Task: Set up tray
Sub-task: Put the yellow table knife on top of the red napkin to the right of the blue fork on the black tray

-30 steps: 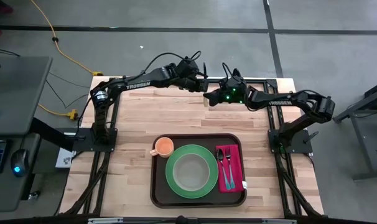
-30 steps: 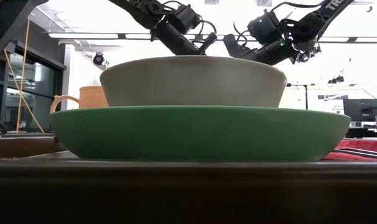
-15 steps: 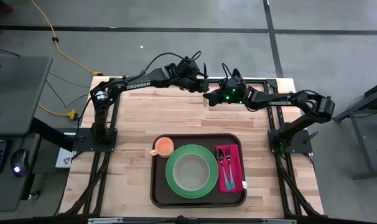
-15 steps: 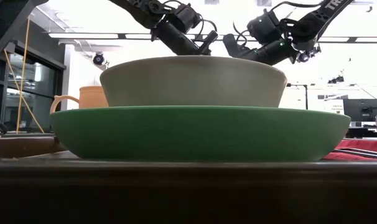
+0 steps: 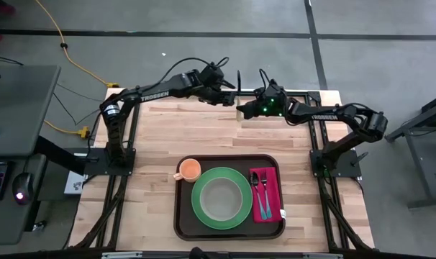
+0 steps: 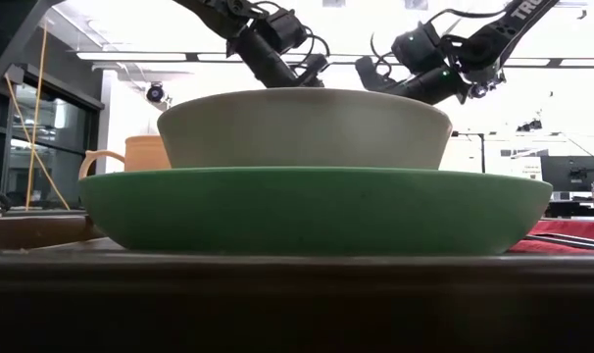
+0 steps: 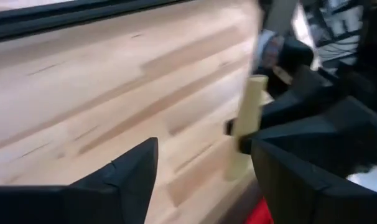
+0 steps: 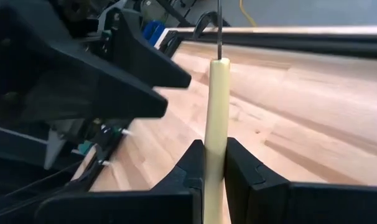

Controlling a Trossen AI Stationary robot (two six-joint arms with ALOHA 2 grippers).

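Note:
The dark brown tray [image 5: 179,216] lies near the table's front edge. It carries an orange cup [image 5: 190,170], a green plate [image 5: 201,208] with a pale bowl [image 5: 221,199] on it, and a magenta napkin [image 5: 270,208] bearing a fork and spoon [image 5: 258,185]. Above the far edge, my right gripper [image 5: 241,110] is shut on a utensil with a cream handle [image 8: 215,124] and a thin dark blade [image 5: 239,79]. My left gripper [image 7: 204,180] stands open just to the left of it, touching nothing. My right gripper pinches the cream handle [image 8: 216,163] between its two fingers, reaching in from the table's right. The handle sticks out past the fingertips, and the thin blade [image 8: 218,25] carries on beyond it. The utensil is lifted clear of the table.
Bare wooden tabletop [image 5: 203,133] stretches between the arms and the tray. Black frame rails [image 5: 319,155] run along both sides of the table. In the low view, the plate [image 6: 317,211] and bowl [image 6: 302,127] fill the foreground, with both arms high behind them.
My left gripper has opened, let go of the utensil and drawn back a little toward the table's left. My right gripper has kept its hold, and the utensil stays where it was.

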